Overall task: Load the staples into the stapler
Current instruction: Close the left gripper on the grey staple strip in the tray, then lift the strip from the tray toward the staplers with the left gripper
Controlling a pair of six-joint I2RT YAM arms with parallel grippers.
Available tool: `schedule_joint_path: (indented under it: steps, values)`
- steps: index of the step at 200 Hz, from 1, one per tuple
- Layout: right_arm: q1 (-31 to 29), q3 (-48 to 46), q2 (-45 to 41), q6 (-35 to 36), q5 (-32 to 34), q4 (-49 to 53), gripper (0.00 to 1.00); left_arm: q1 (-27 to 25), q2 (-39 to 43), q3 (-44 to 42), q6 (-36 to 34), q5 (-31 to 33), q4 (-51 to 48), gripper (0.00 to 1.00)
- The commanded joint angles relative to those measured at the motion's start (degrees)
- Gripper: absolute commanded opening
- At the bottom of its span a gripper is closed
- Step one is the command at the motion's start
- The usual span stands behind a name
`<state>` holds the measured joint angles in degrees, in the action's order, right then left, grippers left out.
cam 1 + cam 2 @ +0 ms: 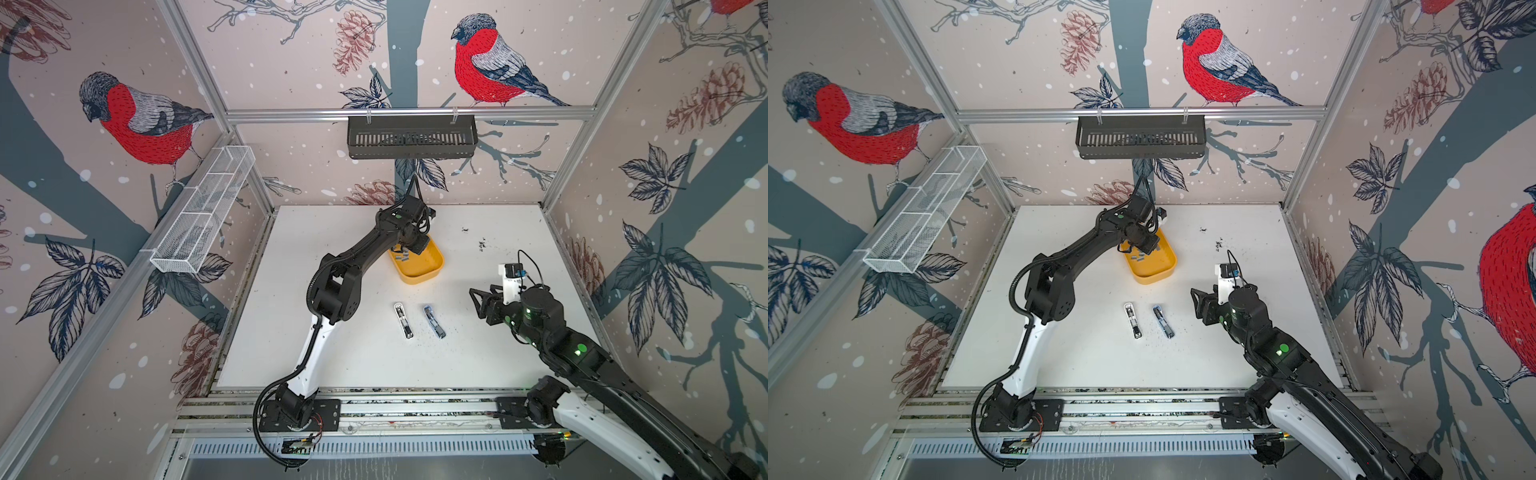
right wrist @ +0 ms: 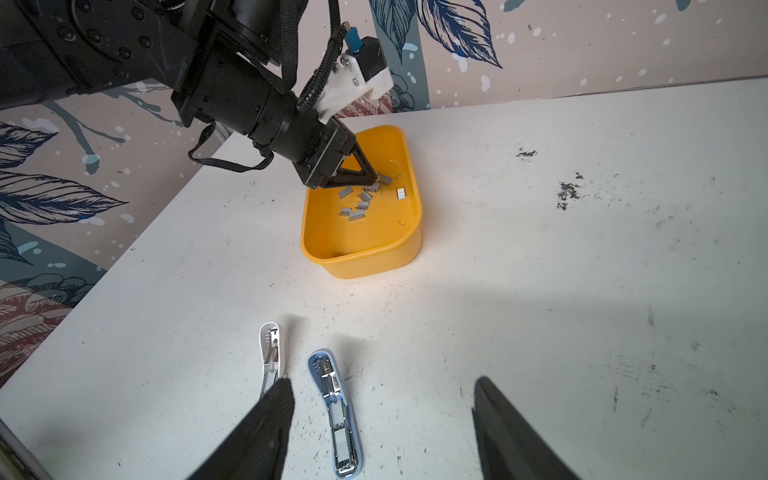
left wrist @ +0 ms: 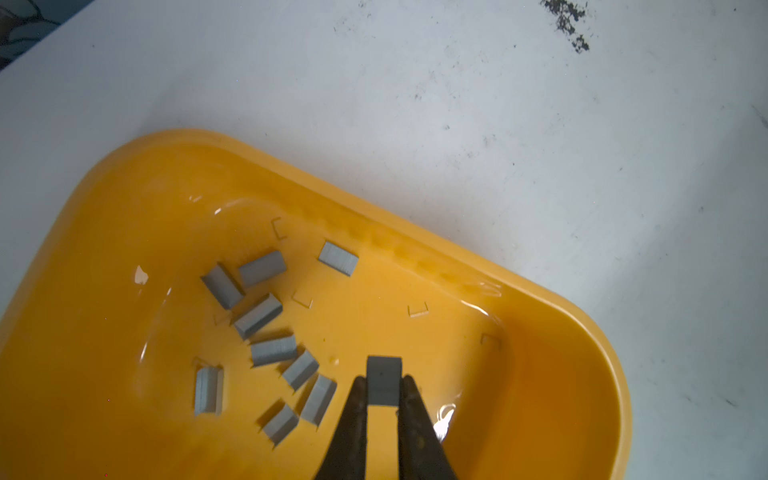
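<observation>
A tray point(image 1: 419, 277) sits toward the back of the table point(image 1: 332, 353), with the staples point(image 3: 273, 350) scattered inside it. In front of the tray, the left stapler point(image 1: 403, 320) and the right stapler point(image 1: 434, 321) lie side by side, not touching.

We see the staples point(image 3: 257, 316) as matt grey metal, finely ribbed. The yellow tray point(image 3: 124, 199) looks like smooth, glossy plastic that catches highlights. The tabletop point(image 3: 540, 187) is white, matt, scuffed and speckled. The white stapler point(image 2: 272, 357) and the pale blue stapler point(image 2: 336, 411) pair plastic shells with shiny chromed metal. The black fingers point(image 2: 270, 424) look matt and finely ridged.
</observation>
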<state>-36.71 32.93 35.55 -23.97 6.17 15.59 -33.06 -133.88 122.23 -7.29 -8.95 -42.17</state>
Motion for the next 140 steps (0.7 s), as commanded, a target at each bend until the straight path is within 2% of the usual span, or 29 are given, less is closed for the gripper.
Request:
schedule_joint_path:
  steps: [1,75,109,140]
  values:
    - [0.0,0.4,-0.7,-0.7,-0.3,0.6,0.69,0.0,3.8,-4.2,2.1,-0.9,0.6,0.15]
    - [0.0,1.4,-3.2,-2.2,0.8,4.5,0.69,-1.6,13.5,-14.5,5.6,-1.0,2.1,0.16]
    - [0.0,2.9,-3.0,-6.0,3.4,8.8,0.69,-6.4,19.3,-20.6,8.4,1.3,3.9,0.17]
    - [0.0,4.9,-4.4,-9.5,5.9,14.6,0.69,-12.4,22.8,-26.7,14.4,2.7,7.6,0.17]
